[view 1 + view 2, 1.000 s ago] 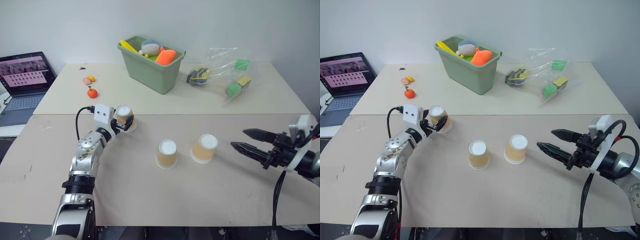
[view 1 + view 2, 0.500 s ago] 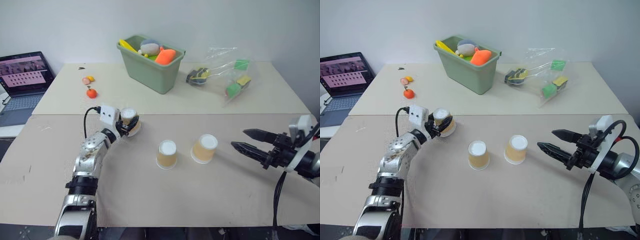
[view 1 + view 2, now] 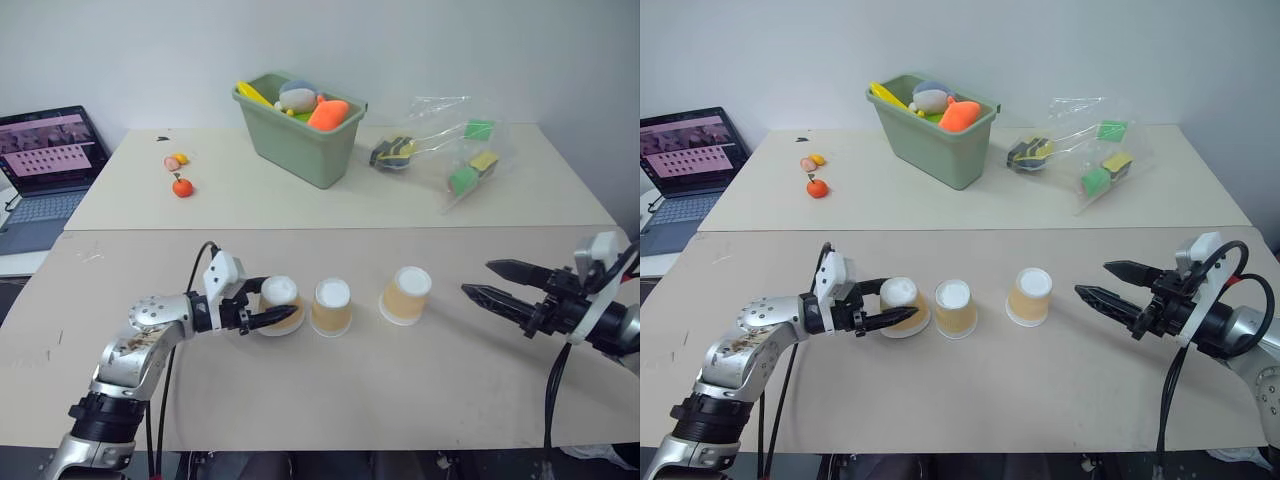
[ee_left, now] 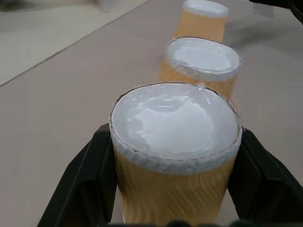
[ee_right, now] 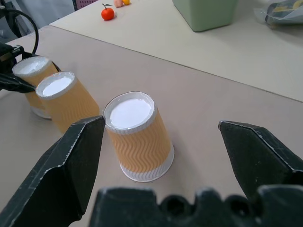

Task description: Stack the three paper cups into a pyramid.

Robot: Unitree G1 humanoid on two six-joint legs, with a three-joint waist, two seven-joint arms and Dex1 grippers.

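Observation:
Three paper cups stand upside down in a row on the tan table, with ribbed orange sides and white bases up. My left gripper point(image 3: 275, 303) is shut on the left cup point(image 3: 283, 297), low at the table and close beside the middle cup point(image 3: 331, 306). In the left wrist view this cup point(image 4: 175, 156) sits between the black fingers point(image 4: 85, 184). The right cup point(image 3: 406, 295) stands apart, further right. My right gripper point(image 3: 478, 278) hovers open to the right of it, pointing at that cup point(image 5: 137, 137), with nothing between its fingers point(image 5: 61, 170).
At the back stands a green bin point(image 3: 300, 140) holding toys, with a clear plastic bag point(image 3: 455, 150) of items to its right. Small toy fruits point(image 3: 181, 186) lie at the back left. A laptop point(image 3: 45, 150) sits beyond the table's left edge.
My left gripper closed on the left cup and carried it nearer and to the right, ending beside the middle cup. The right arm stayed still.

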